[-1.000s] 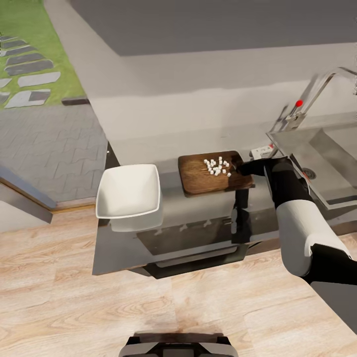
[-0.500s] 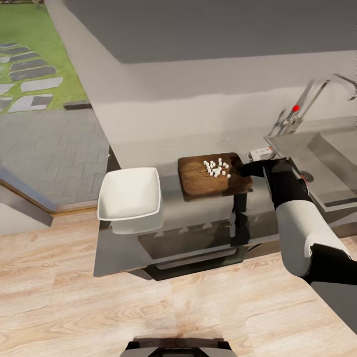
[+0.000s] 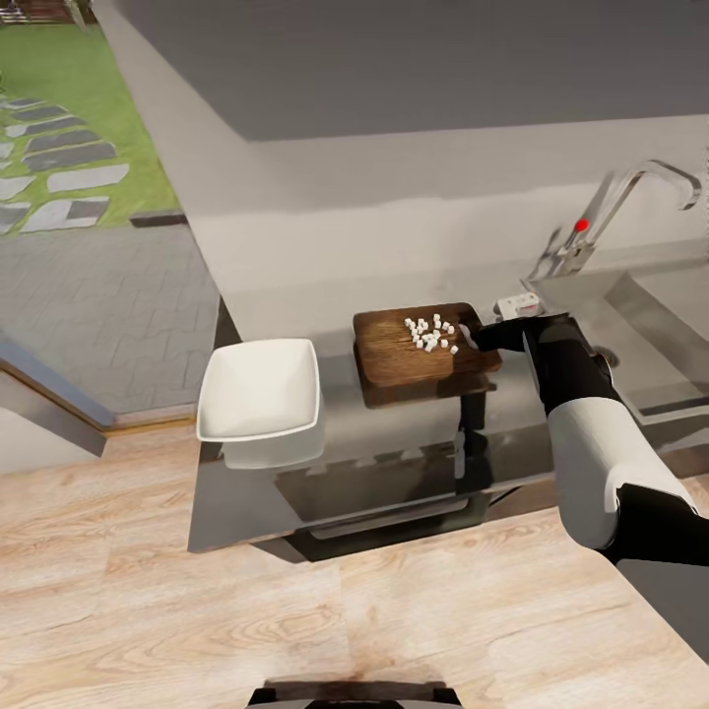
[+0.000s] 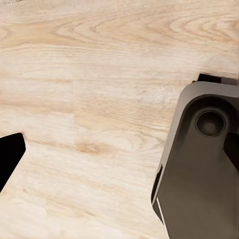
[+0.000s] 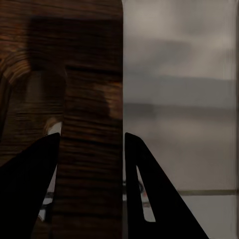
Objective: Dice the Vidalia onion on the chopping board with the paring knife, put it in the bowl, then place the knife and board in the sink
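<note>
The brown chopping board (image 3: 399,356) carries a small heap of white diced Vidalia onion (image 3: 430,333) and hangs just above the grey countertop (image 3: 394,438), casting a shadow on it. My right gripper (image 3: 483,340) is shut on the board's right end. In the right wrist view its two dark fingers (image 5: 35,179) pinch the board's wooden edge (image 5: 89,99). To the board's left, the white square bowl (image 3: 259,389) stands empty. At the right is the steel sink (image 3: 679,295). The paring knife is out of view. One fingertip (image 4: 10,154) of my left gripper hangs wide over the wooden floor.
A chrome tap (image 3: 615,202) with a red knob stands behind the sink. The countertop's front edge and dark cabinets (image 3: 374,502) lie below the board. My own base (image 4: 199,164) sits on the floor. A paved yard and lawn (image 3: 59,167) lie at the left.
The board has lifted slightly off the countertop in my right gripper, its shadow now showing beneath it. The head view has shifted a little; the bowl stays put.
</note>
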Motion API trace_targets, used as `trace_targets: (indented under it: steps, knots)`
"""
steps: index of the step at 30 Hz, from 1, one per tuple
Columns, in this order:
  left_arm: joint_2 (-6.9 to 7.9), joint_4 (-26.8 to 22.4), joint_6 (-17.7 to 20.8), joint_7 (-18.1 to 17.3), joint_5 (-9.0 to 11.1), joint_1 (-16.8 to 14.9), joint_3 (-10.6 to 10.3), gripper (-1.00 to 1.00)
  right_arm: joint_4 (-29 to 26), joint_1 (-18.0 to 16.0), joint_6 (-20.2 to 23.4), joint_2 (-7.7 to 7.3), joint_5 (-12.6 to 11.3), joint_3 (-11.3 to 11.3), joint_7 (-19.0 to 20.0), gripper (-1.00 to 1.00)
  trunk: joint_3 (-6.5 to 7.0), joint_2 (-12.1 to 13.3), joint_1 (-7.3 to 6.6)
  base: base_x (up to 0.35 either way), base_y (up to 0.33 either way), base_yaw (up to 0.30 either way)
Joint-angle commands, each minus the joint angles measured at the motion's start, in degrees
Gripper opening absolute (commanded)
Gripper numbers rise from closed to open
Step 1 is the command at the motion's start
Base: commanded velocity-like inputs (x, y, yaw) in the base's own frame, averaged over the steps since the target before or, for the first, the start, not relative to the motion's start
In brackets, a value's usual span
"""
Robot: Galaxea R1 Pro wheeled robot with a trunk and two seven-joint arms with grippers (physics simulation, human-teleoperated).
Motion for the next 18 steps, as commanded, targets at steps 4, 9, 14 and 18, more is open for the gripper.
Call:
trace_targets:
  steps: [4, 9, 14, 18]
  knots:
    - [-0.04, 0.25, -0.36, 0.07, 0.44, -0.10, -0.47, 1.00, -0.07, -0.03, 0.13, 0.01, 0.55, -0.18, 0.55, -1.00, 0.29, -0.09, 0.03, 0.000, 0.000, 0.000]
    - [-0.04, 0.25, -0.36, 0.07, 0.44, -0.10, -0.47, 1.00, -0.07, -0.05, 0.13, 0.01, 0.59, -0.18, 0.53, -1.00, 0.75, -0.09, 0.03, 0.000, 0.000, 0.000]
    - [-0.05, 0.25, -0.36, 0.07, 0.44, -0.10, -0.49, 1.00, -0.07, -0.05, 0.13, 0.01, 0.56, -0.18, 0.51, -1.00, 1.20, -0.09, 0.03, 0.000, 0.000, 0.000]
    - [-0.04, 0.25, -0.36, 0.07, 0.44, -0.10, -0.49, 1.00, -0.07, -0.03, 0.13, 0.01, 0.53, -0.18, 0.52, -1.00, 1.57, -0.09, 0.03, 0.000, 0.000, 0.000]
